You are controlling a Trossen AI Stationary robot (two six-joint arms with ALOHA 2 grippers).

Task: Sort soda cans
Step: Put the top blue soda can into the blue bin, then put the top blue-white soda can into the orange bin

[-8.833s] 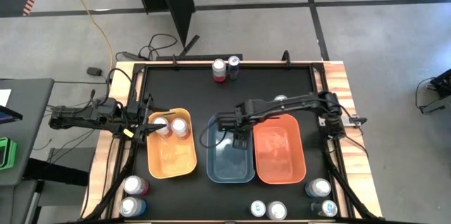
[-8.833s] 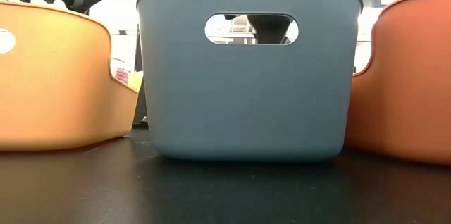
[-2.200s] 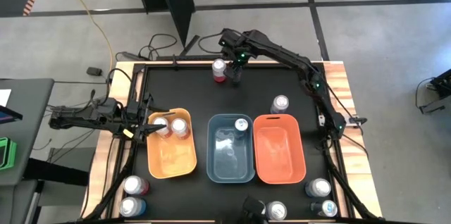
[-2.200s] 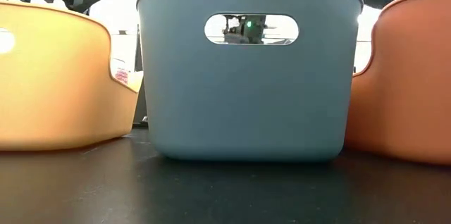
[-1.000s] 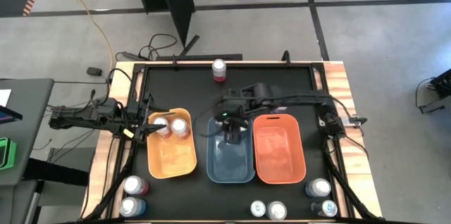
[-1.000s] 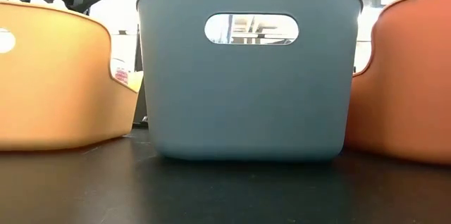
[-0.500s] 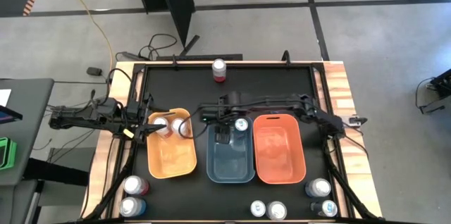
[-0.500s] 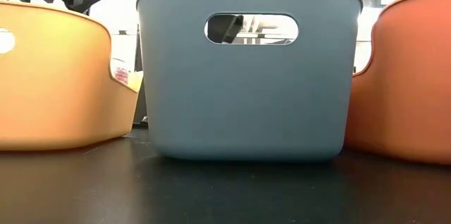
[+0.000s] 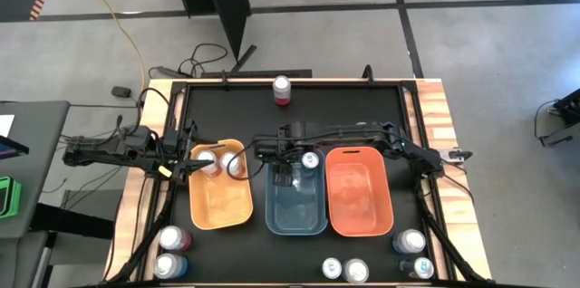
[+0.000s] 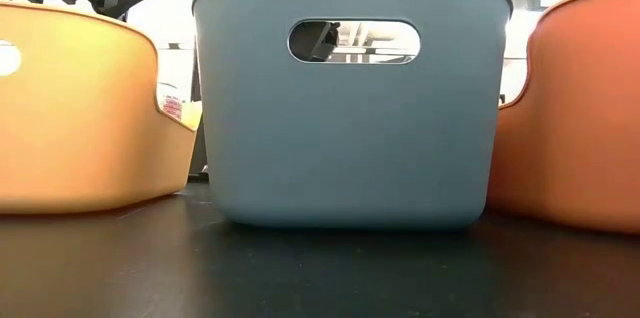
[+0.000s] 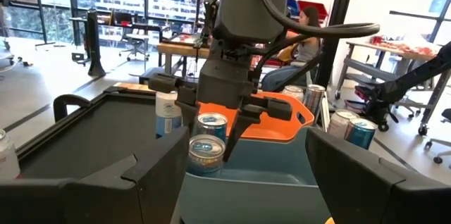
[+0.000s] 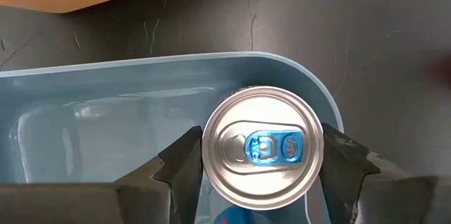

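Observation:
My right gripper (image 12: 262,182) reaches down into the far-left corner of the blue bin (image 9: 295,216) and is shut on a blue soda can (image 12: 262,146) with a silver top. In the left wrist view that can (image 11: 206,155) sits low inside the bin. Whether it stands on the bin floor, I cannot tell. A second can (image 9: 311,159) stands in the bin's far end. My left gripper (image 9: 186,163) waits open at the orange bin's (image 9: 220,206) far-left corner. Two cans (image 9: 220,161) stand in that bin. My right gripper pinches the blue can's side wall just under its top rim (image 12: 211,171) between its two fingers, one on the can's near side and one on its far side. The fingers come from above, slanting down. The can stays upright, mostly below the bin's rim.
The red-orange bin (image 9: 359,220) stands right of the blue one. A red can (image 9: 282,89) is at the table's far edge. Several more cans stand along the near edge, at the left (image 9: 170,252), middle (image 9: 344,271) and right (image 9: 413,254).
My right gripper has moved a little toward the table's left edge, carrying the blue can upright to the blue bin's far-left corner. Its arm has moved sideways over the bins.

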